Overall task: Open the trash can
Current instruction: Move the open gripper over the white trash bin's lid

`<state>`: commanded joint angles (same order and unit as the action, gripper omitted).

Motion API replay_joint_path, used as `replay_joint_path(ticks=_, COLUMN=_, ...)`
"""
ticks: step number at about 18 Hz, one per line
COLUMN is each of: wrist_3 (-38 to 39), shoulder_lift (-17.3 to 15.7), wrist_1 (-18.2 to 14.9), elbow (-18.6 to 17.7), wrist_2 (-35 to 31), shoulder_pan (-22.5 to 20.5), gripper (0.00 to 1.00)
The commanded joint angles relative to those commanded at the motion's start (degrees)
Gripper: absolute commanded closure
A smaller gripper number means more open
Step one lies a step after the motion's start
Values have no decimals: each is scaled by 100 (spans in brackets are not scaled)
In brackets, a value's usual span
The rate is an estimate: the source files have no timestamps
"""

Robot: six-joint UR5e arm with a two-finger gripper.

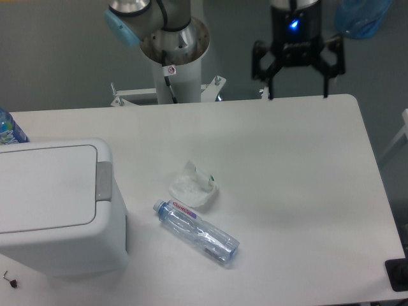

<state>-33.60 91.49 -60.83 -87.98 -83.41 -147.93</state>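
Note:
The trash can (51, 204) is a large white boxy bin at the left of the table, its flat lid down and a grey push tab (104, 181) on the lid's right edge. My gripper (298, 95) hangs at the far edge of the table, right of centre, well away from the bin. Its two fingers point down, spread wide, with nothing between them.
A clear plastic bottle (196, 232) lies on its side in the table's middle, with a crumpled white wrapper (193, 185) just behind it. A blue bottle top (9, 129) shows behind the bin at the left edge. The arm's base post (173, 64) stands at the back.

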Motion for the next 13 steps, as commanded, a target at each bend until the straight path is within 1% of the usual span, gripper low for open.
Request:
replay_joint_path(ticks=3, wrist_3=713, shoulder_lift=70, wrist_1=27, elbow=9, wrist_2=9, shoulder_pan=360, gripper=0)
replay_joint_path(ticks=8, wrist_3=1382, shoulder_lift=246, wrist_1=62, elbow=26, wrist_2=26, shoulder_pan=940, gripper=0)
replay_joint_path(ticks=11, wrist_3=1882, shoulder_lift=334, wrist_1=360, elbow=18, wrist_2=236, shoulder_pan=1187, gripper=0)
replay_joint_path(ticks=13, wrist_3=2112, shoulder_lift=369, wrist_1=405, elbow=18, wrist_2=404, shoulder_pan=1284, gripper=0)
